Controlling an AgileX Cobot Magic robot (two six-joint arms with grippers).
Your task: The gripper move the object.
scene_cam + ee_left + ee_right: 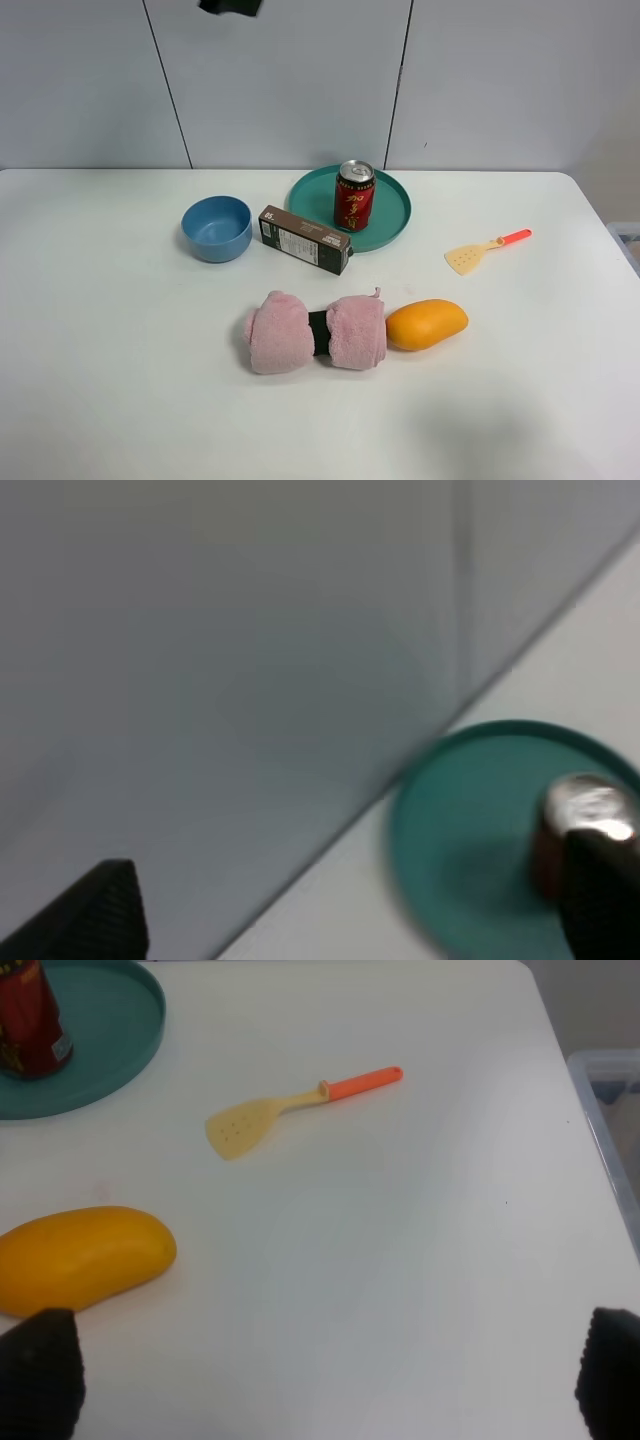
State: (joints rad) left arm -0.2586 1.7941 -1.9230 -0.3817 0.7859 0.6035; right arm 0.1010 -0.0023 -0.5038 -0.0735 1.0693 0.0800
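The red can point(354, 195) with a silver top stands upright on the teal plate point(395, 207) at the back middle of the table. In the blurred left wrist view the can point(588, 815) on the plate point(465, 825) lies far below, partly behind one fingertip. My left gripper point(350, 920) is open and empty, high above the table near the wall; a black part of it point(230, 6) shows at the top edge. My right gripper point(325, 1380) is open and empty, above the table's right side, apart from the can point(30, 1020).
A dark brown box point(305, 239) lies just in front of the plate, with a blue bowl point(216, 228) to its left. A pink rolled towel point(315, 332) and a mango point(426, 324) lie nearer the front. A yellow spatula point(485, 251) lies at the right. A plastic bin point(610, 1090) stands off the table's right edge.
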